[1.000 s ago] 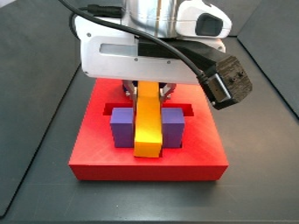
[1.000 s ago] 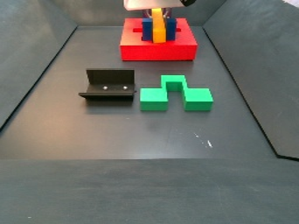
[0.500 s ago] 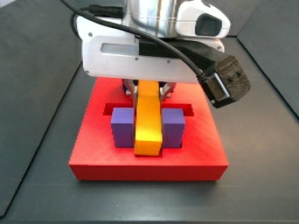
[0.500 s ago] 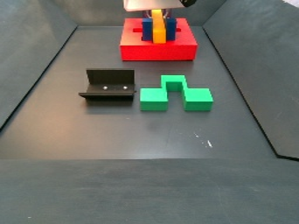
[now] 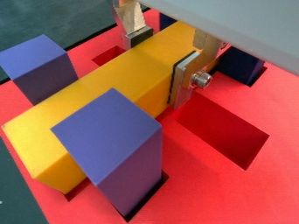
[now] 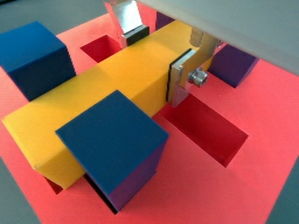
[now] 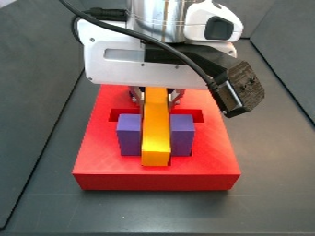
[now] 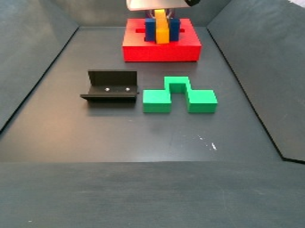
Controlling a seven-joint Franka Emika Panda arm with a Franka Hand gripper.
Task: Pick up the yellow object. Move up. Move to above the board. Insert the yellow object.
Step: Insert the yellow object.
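Dark grey and matte, the table point(image 8: 155, 134) fills most of a side view, with low dark walls rising at its edges. At its far end sits the board point(image 8: 162, 49), a thick red slab, and on it lies the yellow object point(image 7: 155, 129) — a long yellow-orange bar running between two upright posts, one on each side and right against its long faces. In a side view the posts point(image 7: 128, 135) read purple; in a wrist view the near one point(image 6: 114, 144) looks deep blue, and I cannot say which colour is true.

The hand point(image 5: 163, 54) is down over the far end of the bar, closed narrow on it: in both wrist views one silver finger point(image 5: 188, 77) presses flat against the bar's side, and the opposite finger point(image 6: 124, 17) shows only in part at the bar's other side, cut off by the picture's edge. Whether the bar is fully seated in its slot I cannot tell — its underside is hidden by the posts and its own bulk. An open recessed slot point(image 5: 222, 129) shows in the red surface just beside the gripped end.

From the side the robot's white wrist housing point(image 7: 142, 51) and black cable cover the back of the board. Well apart from the board, nearer the table's middle, stand the fixture point(image 8: 110, 88) and, just beside it, a green notched block point(image 8: 179, 95).
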